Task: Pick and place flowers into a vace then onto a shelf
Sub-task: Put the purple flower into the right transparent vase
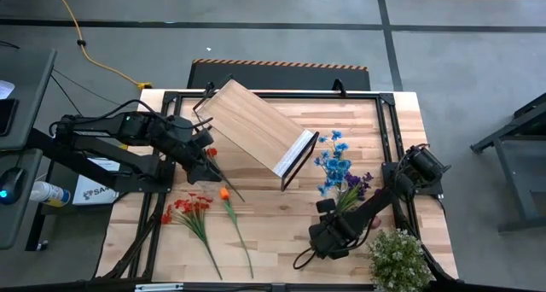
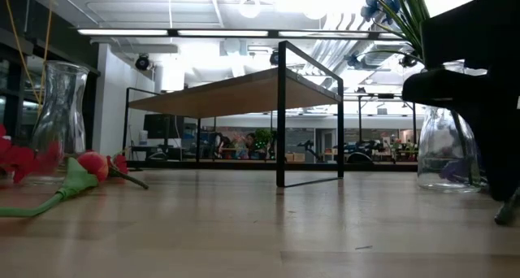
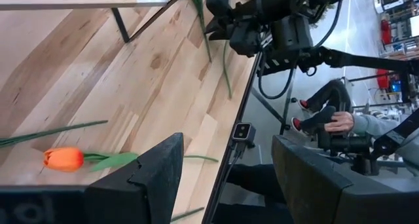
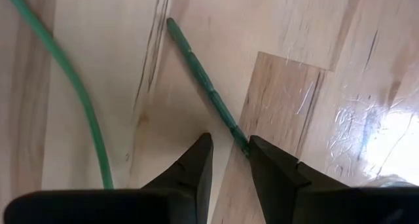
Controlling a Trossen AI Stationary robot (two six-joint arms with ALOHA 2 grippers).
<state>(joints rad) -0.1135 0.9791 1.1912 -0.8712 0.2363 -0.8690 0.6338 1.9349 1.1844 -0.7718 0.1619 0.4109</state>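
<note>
The right gripper [image 4: 229,160] sits low over the table [image 1: 273,202], its two dark fingers [image 4: 196,162] parted only by a narrow gap. A green stem [image 4: 203,86] runs up to that gap and meets the inner edge of one finger; whether it is truly pinched cannot be told. A second, curved stem [image 4: 65,86] lies apart from it on the wood. In the high view this gripper [image 1: 328,234] is on the near side of the shelf [image 1: 256,125], close to the blue and purple blooms [image 1: 337,168], whose stems slant from the gripper up and to the right.

The left gripper [image 1: 205,166] hangs just beside the shelf's near-left edge, jaws well apart with nothing between them. In its wrist view the fingers [image 3: 154,178] frame bare table edge, with the orange tulip [image 3: 63,158] lying flat ahead, its stem running away from the head along the table.

Nearer than the shelf and left of the tulip [image 1: 224,193] lie the red sprays [image 1: 186,208], heads toward the shelf, stems slanting toward the table's near edge.

The shelf lies skewed across the table, its long axis diagonal. A bushy green plant [image 1: 398,258] stands at the near-right corner. The low view shows a glass vase [image 2: 61,119] at the left and another [image 2: 447,152] at the right. The table is pale butcher-block wood on a grey floor; a seated person's hand [image 3: 340,122] shows beyond it.
</note>
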